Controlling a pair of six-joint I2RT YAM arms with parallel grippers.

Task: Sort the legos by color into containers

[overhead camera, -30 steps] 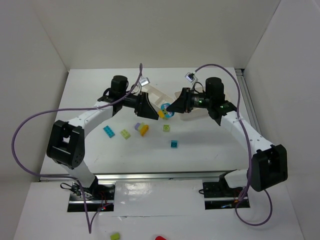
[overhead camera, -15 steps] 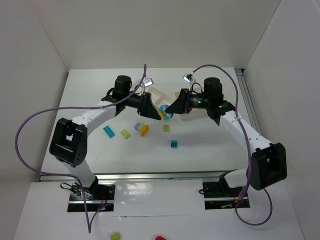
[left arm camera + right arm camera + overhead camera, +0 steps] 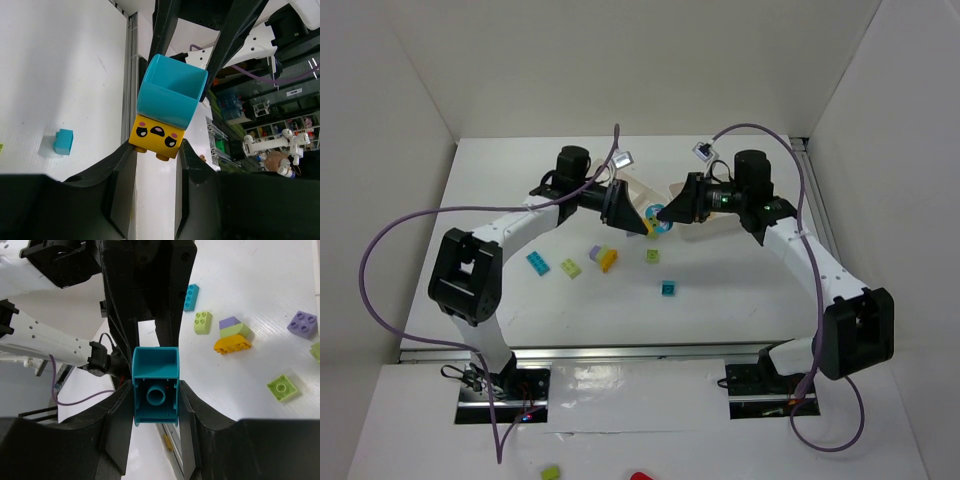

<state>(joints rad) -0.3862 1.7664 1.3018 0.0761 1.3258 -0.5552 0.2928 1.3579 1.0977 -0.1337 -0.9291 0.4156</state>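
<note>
The left arm has swung a bit toward the right, and its pincer, which was wide a moment ago, has shut. Now the left gripper (image 3: 156,146) squeezes a yellow brick (image 3: 156,136) with a little face on it, 1 black finger on each side. A teal brick (image 3: 155,385) is stuck on top of the yellow one, and the right gripper (image 3: 155,390) pinches that teal brick tight from the other end. So the 2 arms meet tip to tip, both holding the same joined pair up in the air over the middle of the table (image 3: 740,290), closer to its far edge. Each arm reaches out long and low from its base at the near edge and bends in toward the middle. A white tray (image 3: 642,193) lies just behind the grippers, mostly hidden. The other legos lie loose on the table, nearer the near edge than the grippers: a cyan brick (image 3: 537,263), a lime brick (image 3: 570,268), an orange brick (image 3: 608,261) and a purple piece with a lime piece between them, another lime one (image 3: 652,256) and a small teal cube (image 3: 668,288).
</note>
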